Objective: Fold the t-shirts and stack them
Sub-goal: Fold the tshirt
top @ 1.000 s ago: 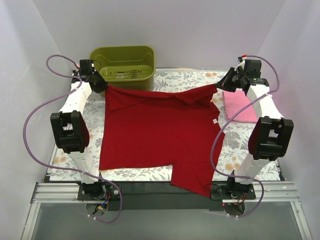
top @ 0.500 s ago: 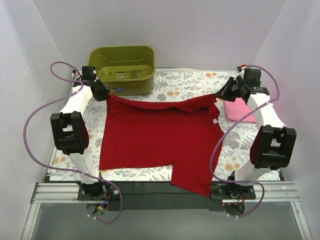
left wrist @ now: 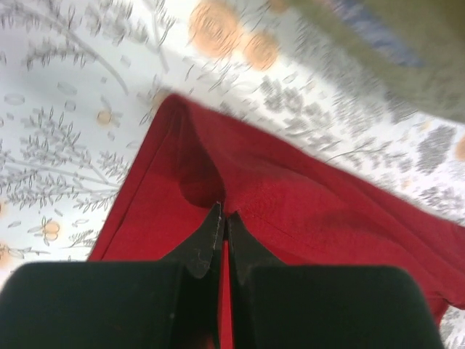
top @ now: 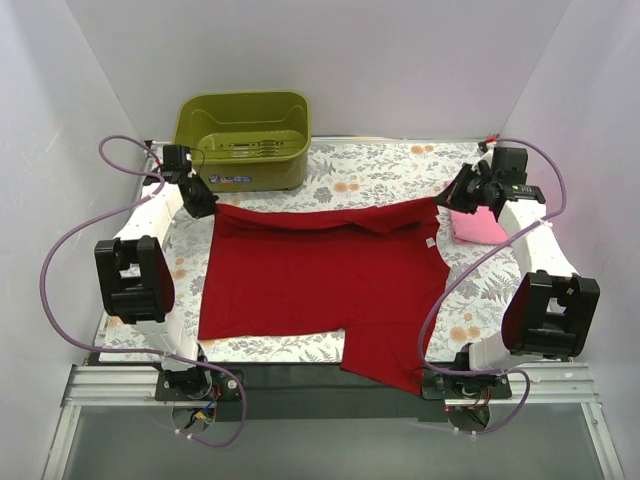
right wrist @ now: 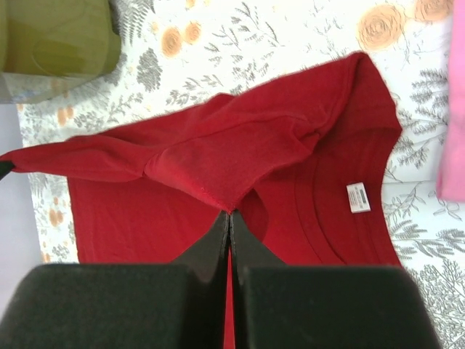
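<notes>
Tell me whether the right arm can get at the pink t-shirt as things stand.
Likely not yet. The pink t-shirt lies uncovered just beside the right hand, but that hand is shut on the red t-shirt's lifted edge and would have to let go first.

White arm links (top: 158, 208), black joint housings (top: 135, 282), purple cables (top: 42, 285), black tapered pincer fingers (right wrist: 207, 251)

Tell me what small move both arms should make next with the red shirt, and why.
Probably draw the left tool and right tool together toward the near side, laying the far edge they pinch over the flat body of the red t-shirt; that edge is lifted and the fold looks only begun.
</notes>
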You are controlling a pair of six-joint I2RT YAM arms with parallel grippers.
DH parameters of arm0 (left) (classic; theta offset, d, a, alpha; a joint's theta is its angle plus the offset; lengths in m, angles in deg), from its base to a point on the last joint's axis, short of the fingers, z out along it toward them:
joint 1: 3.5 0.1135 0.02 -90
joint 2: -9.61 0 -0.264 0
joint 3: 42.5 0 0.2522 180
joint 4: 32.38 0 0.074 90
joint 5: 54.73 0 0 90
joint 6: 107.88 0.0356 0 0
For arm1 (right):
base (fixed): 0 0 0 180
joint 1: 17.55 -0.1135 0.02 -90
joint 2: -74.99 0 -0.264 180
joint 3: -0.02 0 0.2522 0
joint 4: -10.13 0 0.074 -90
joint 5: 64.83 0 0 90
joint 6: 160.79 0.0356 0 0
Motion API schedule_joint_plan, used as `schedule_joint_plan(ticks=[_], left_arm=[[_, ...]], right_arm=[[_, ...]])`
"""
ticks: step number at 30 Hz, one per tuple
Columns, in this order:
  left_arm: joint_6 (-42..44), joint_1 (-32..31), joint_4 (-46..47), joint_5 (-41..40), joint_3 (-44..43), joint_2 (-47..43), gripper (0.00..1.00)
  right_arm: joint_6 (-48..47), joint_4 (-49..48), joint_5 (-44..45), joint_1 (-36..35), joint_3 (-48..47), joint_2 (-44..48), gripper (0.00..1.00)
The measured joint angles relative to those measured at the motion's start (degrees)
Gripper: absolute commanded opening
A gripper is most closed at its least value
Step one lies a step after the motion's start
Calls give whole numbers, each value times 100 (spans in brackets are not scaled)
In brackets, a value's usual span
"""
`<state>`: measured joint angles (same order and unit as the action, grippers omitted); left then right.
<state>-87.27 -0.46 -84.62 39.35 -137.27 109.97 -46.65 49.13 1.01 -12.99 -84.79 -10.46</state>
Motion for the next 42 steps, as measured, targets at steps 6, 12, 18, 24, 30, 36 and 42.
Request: schedule_joint_plan(ticks=[6,12,18,24,30,36,42], left_arm=[[11,0,-4,11,632,-33,0],[-11,0,15,-17,1283,-35,0],[-125,2,131,15,2061,-72,18],[-417,28,450,37,2474,-612,47],[-839,199,824,22,2778,-984,50],[-1021,262,1003,74,2804,-979,44],[-1141,262,1095,146,2806,-892,45]], right_arm=[[-68,44,87,37,634,208,1],[-201,81,197,39,1340,299,1],[-339,186,354,87,1749,299,1],[-365,168,393,105,1749,299,1],[-398,168,389,105,1720,299,1],[-424,164,387,105,1683,299,1],[-446,166,387,105,1683,302,1]])
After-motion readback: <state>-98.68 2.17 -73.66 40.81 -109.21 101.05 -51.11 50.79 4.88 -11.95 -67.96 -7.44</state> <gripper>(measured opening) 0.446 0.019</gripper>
